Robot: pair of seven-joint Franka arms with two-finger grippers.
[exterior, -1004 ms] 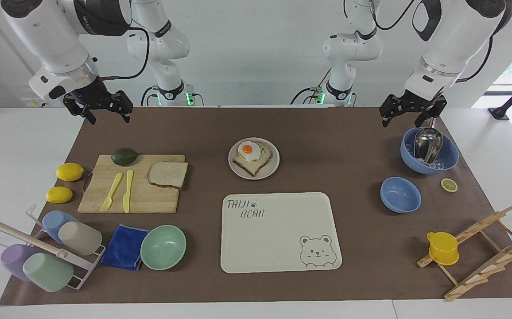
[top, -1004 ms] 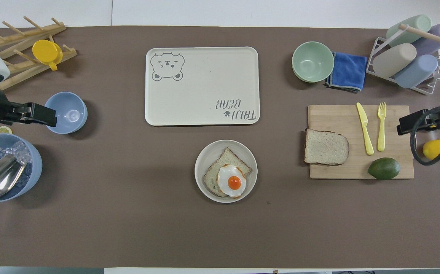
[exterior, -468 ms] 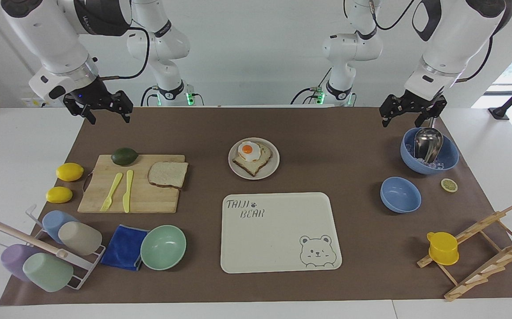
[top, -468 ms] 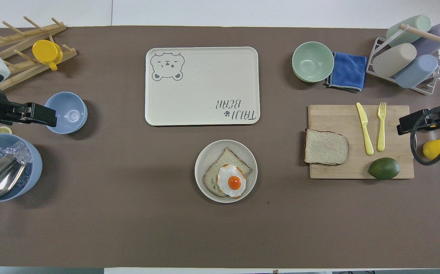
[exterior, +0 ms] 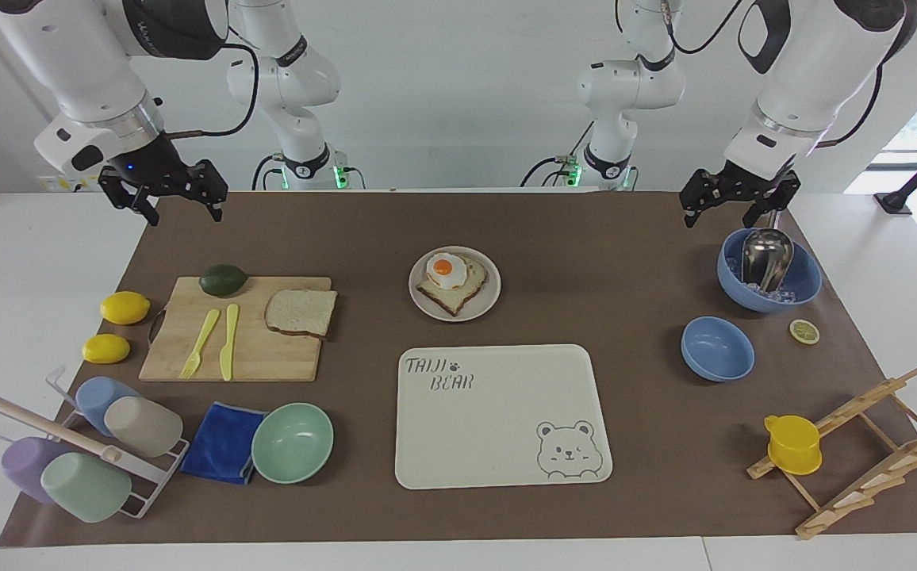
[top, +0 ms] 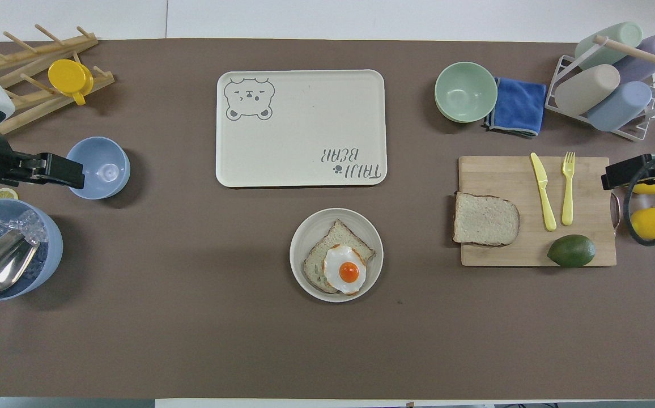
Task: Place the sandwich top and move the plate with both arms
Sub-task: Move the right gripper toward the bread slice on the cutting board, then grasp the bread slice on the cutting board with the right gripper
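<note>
Right gripper (exterior: 162, 196), upper left of the facing view, hung released and empty over the counter's (exterior: 585, 230) brown mat edge. Compared with a second earlier it had shifted slightly up and toward the frame's left edge; in the overhead view its tip at the right margin had drawn back, uncovering a second lemon (top: 650, 187) there. The arm was moving, but not yet toward the bread.

Left gripper (exterior: 732, 205), upper right of the facing view, hung released and empty just above the ice bowl (exterior: 769, 270) with the metal scoop. No shift from the earlier frames; this arm was waiting.

Sandwich top (exterior: 301, 312): left of centre in the facing view, flat on the cutting board's (exterior: 268, 361) corner, one edge overhanging toward the plate. Untouched. An avocado (exterior: 223, 280), a yellow fork and a yellow knife shared the board, clear of the slice.

Plate (exterior: 487, 304): centre of the frame, just above the bear-print tray (exterior: 498, 416), carrying the toast with fried egg (exterior: 449, 274). Not moved.

Reading: task barely begun. The only change was the right arm's small repositioning, likely a lead-in to reaching down for the slice, which lay well apart from the gripper. Both placing and plate transfer remained undone.
</note>
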